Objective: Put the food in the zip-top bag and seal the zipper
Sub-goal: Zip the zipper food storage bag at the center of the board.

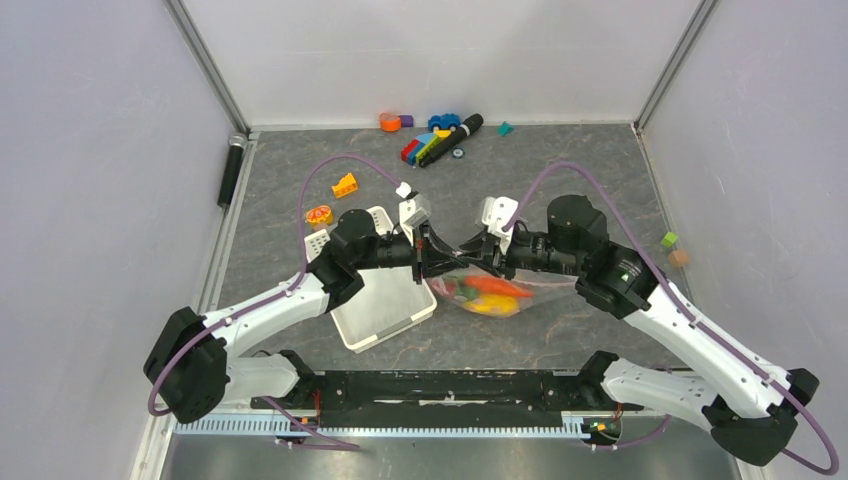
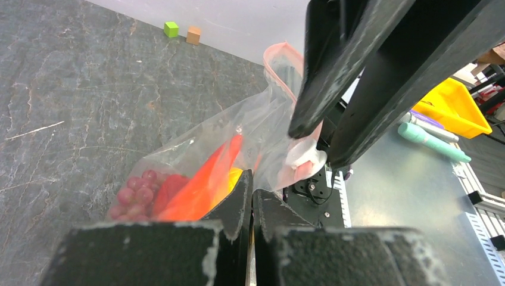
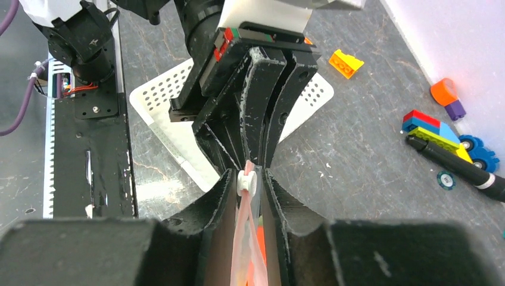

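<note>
Pads of the left hand [image 2: 251, 196] are clenched tight on the end of the zipper [image 3: 243, 244], the pink strip along the mouth of the zip-top bag [image 2: 238, 128]. Facing it tip to tip, the right hand [image 3: 247, 179] grasps the white slider [image 3: 246, 182] that rides on that strip, one finger against each side (as near as the wrist view shows, no gap can be made out). From the slider the pink strip runs back between the right hand's fingers.

Both hands meet in the middle of the grey surface [image 1: 560, 190], with the bag's mouth held up between them. The clear plastic sags down from the grip, and its lower part lies on the surface under the right arm. Inside the bag sits the food [image 1: 485, 292]: a bunch of purple-red grapes [image 2: 134, 193], a long orange-red piece [image 2: 208, 179] and a yellow piece [image 2: 233, 176] beside it, all behind the plastic.

Just to the left of the bag, partly under the left arm, stands the white slotted basket [image 1: 385, 310]. Farther out lies a yellow block [image 1: 345, 185], well apart from the bag. Near the back wall are more coloured blocks with a toy car [image 1: 440, 135] and a black marker [image 1: 465, 125]. A green cube [image 1: 670, 240] and an orange cube [image 1: 679, 257] sit by the right wall.
</note>
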